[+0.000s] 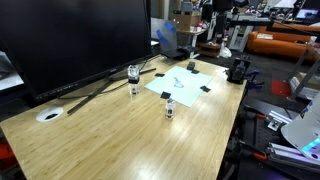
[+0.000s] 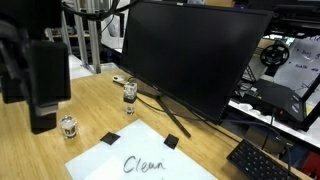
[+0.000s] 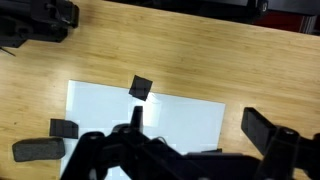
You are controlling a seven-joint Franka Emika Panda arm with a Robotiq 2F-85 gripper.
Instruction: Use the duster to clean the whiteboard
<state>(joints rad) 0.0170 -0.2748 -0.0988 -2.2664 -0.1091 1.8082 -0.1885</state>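
Observation:
The whiteboard [image 3: 160, 118] is a thin white sheet lying flat on the wooden table, also seen in both exterior views [image 1: 186, 82] [image 2: 140, 160], with "Clean" scribbled on it. The duster [image 3: 35, 150], a small dark block, lies on the wood just off the sheet's left edge in the wrist view. It appears at the sheet's far edge in an exterior view [image 2: 172, 142]. My gripper [image 3: 200, 128] hangs well above the sheet, open and empty, apart from the duster. It shows large and blurred in an exterior view [image 2: 42, 118].
A big black monitor [image 1: 70, 35] with a long stand leg stands behind the sheet. Two small clear jars [image 1: 133, 72] [image 1: 135, 90] [image 1: 169, 108] stand near the sheet. Flat black tabs [image 3: 141, 87] [image 3: 63, 128] lie at its edges. A keyboard [image 2: 262, 160] lies nearby.

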